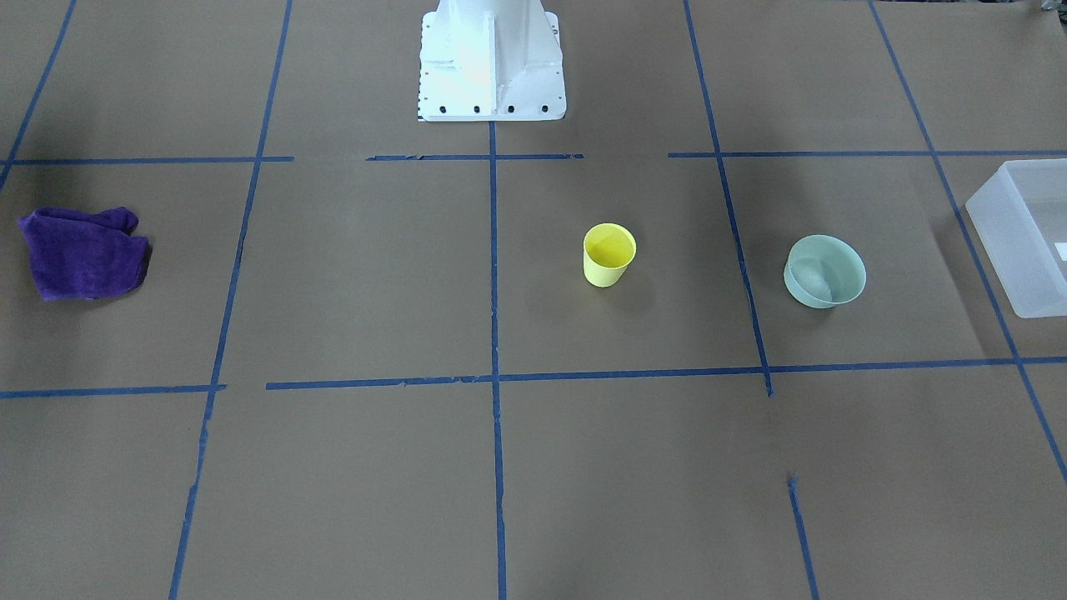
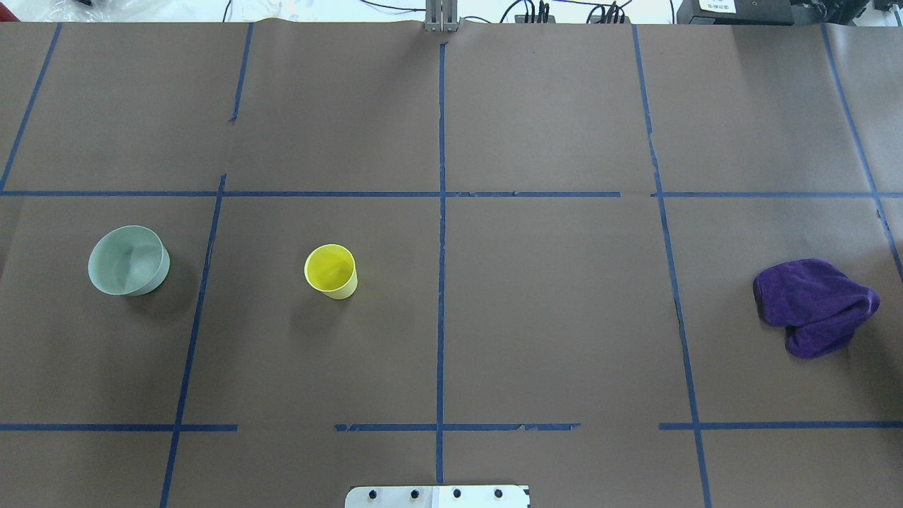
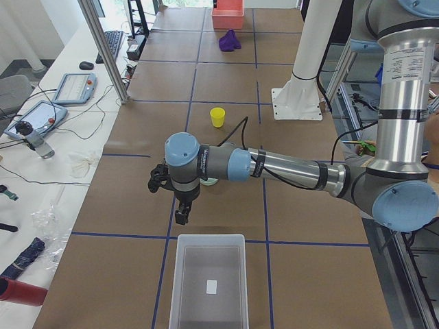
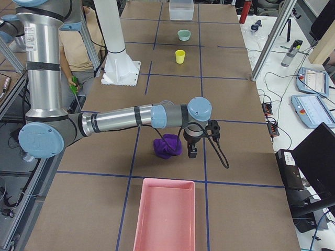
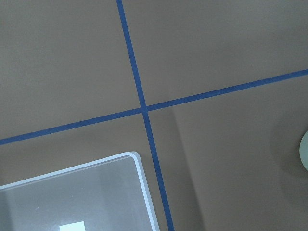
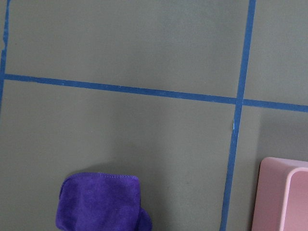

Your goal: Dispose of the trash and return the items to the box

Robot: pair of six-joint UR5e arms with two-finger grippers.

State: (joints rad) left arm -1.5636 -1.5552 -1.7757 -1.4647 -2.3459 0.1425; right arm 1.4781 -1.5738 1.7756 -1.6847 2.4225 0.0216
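One table (image 2: pixel 550 113), covered in brown paper and ruled by blue tape, carries everything; one white robot base (image 1: pixel 492 67) stands at its edge; two arms reach out level above it, the left arm (image 3: pixel 288 168) and the right arm (image 4: pixel 120 117), one toward each end.

The left gripper (image 3: pixel 180 216) hangs pointing down, above the paper and touching nothing; it shows only from the table's end, so I cannot tell how far its fingers are parted, and nothing is seen between them. The right gripper (image 4: pixel 192 151) hangs the same way, and its spread cannot be told either.

One box (image 3: pixel 199 264), translucent white, lies flat just past the left fingers on the table-end side, mouth up, with a small white label on its floor; the left wrist view catches only its rounded corner. One pink tray (image 4: pixel 165 219) lies near the right fingers, toward that end of the table.

One purple cloth (image 4: pixel 167 146), crumpled, sits on the table just beside the right fingers, apart from the tray.

One bowl (image 2: pixel 128 259), pale green, stands upright near the left fingers on the side away from the box, partly hidden by the forearm in the side view.

One cup (image 2: pixel 330 271), yellow, stands upright beyond the bowl, well apart from both sets of fingers.
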